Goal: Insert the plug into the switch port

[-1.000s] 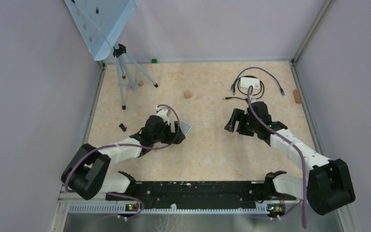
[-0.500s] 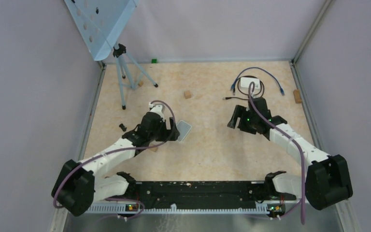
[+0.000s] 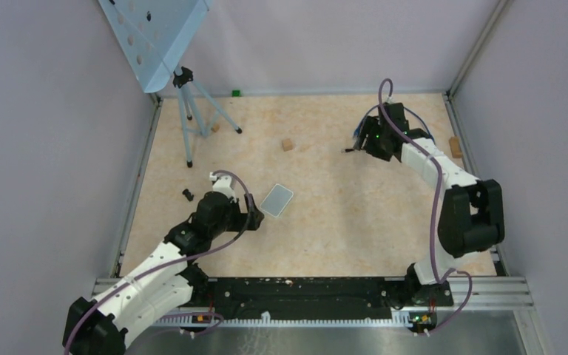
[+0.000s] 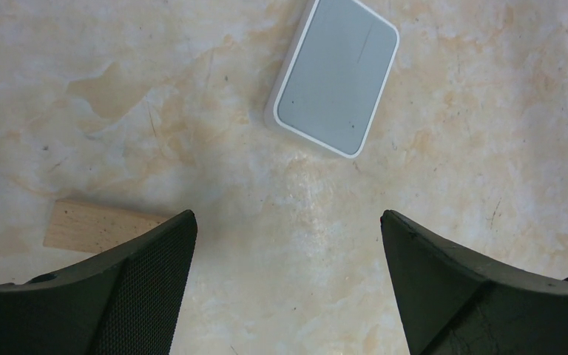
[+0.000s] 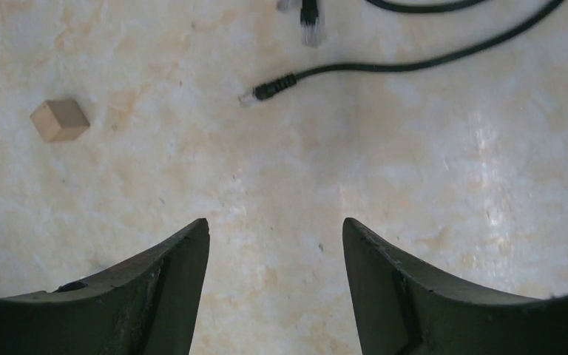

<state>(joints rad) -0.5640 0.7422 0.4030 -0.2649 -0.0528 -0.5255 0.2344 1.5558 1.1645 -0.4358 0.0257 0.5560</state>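
No step of the insertion is done. The plug [image 5: 266,90] lies loose on the table [image 3: 325,222], just ahead of the right gripper [image 5: 275,222], whose jaws stand apart and empty. The switch [image 4: 334,78] lies flat, well apart from the plug, ahead of the left gripper [image 4: 287,218], which is also spread and empty. You have yet to grasp, carry, align and insert. The table is mottled beige, with a wood block [image 5: 59,120] on it. Pale walls [image 3: 303,37] enclose it, and a tripod [image 3: 186,111] stands far left.
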